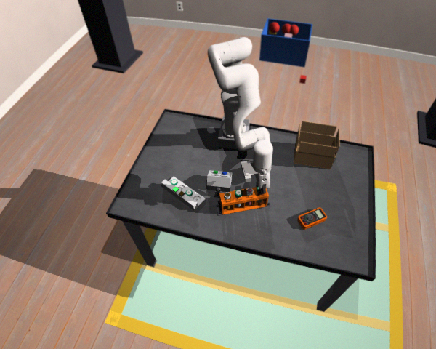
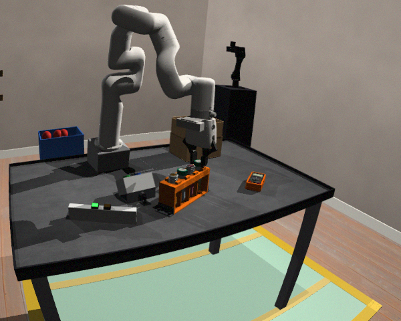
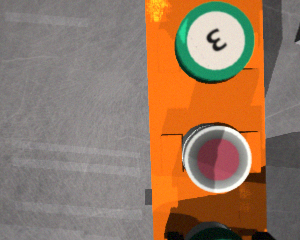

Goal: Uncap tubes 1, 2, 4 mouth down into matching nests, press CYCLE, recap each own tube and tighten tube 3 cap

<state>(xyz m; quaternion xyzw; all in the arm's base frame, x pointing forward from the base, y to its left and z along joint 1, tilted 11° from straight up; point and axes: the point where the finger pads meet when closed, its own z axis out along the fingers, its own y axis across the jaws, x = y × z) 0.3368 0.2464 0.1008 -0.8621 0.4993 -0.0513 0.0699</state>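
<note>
The orange decapping station (image 1: pixel 244 204) (image 2: pixel 180 191) (image 3: pixel 165 100) stands mid-table. My gripper (image 1: pixel 262 186) (image 2: pixel 198 161) (image 3: pixel 213 237) points straight down at its tube 1 end and is shut on the green cap of tube 1 (image 2: pixel 197 161) (image 3: pixel 210 232), which sits on top of its tube. Tube 2 (image 3: pixel 217 158) (image 1: pixel 250 191) is open and shows pink liquid. Tube 3 carries its green cap (image 3: pixel 215 41) (image 1: pixel 238 193). Tube 4 (image 1: pixel 227 195) (image 2: pixel 173 177) looks uncapped. The cap tray (image 1: pixel 191 204) (image 2: pixel 100 214) holds two caps (image 1: pixel 174 182) (image 1: pixel 188 193), and its green lamp (image 1: pixel 175 188) (image 2: pixel 95 204) is lit.
The grey key housing (image 1: pixel 219 179) (image 2: pixel 138 184) with the blue key (image 1: pixel 224 173) and the green key (image 1: pixel 215 171) stands just behind the station. A cardboard box (image 1: pixel 316 144) (image 2: pixel 178 138) is at the back. An orange multimeter (image 1: pixel 312 217) (image 2: pixel 255 180) lies to the side.
</note>
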